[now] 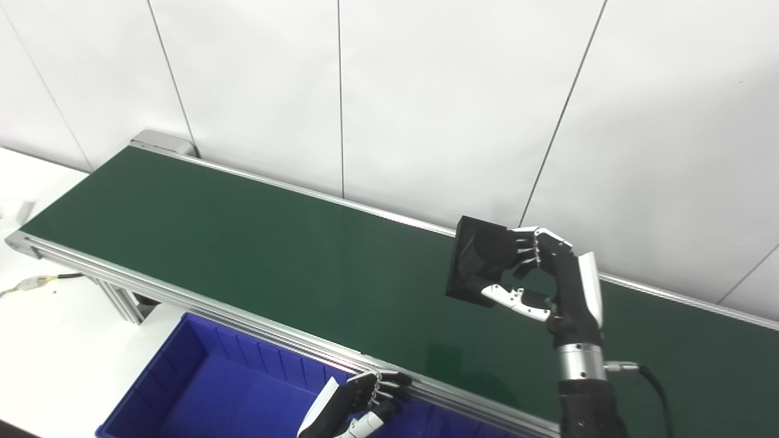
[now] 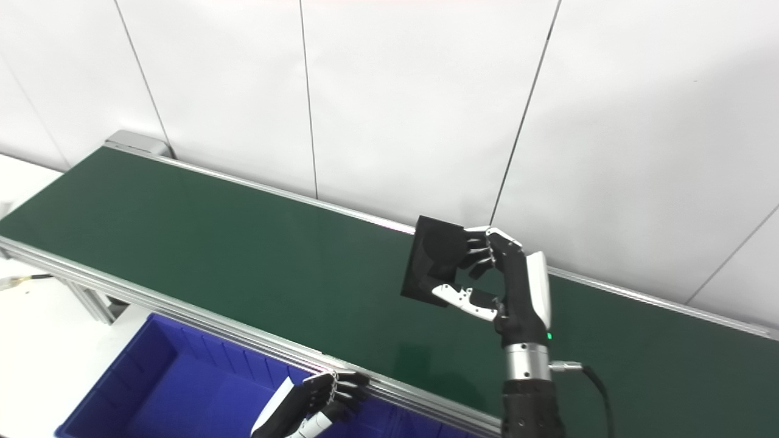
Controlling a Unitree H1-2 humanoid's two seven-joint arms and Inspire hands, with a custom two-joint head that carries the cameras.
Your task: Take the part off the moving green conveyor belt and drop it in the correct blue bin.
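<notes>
The right hand [image 1: 551, 277] grasps the black part [image 1: 478, 261], held tilted above the belt [image 1: 243, 243]. The bin [image 1: 201, 377] lies lower left, across the belt's near rail, beside the left hand [image 1: 356, 401], whose fingers are curled on nothing.

My left hand [image 1: 359, 406] runs off the bottom edge at 6 o'clock, its fingers curled on nothing. The blue bin [image 1: 201, 365] is cropped there too. My right fingers [image 1: 523, 246] hide part of the black part [image 1: 478, 261] (its shape unclear).
</notes>
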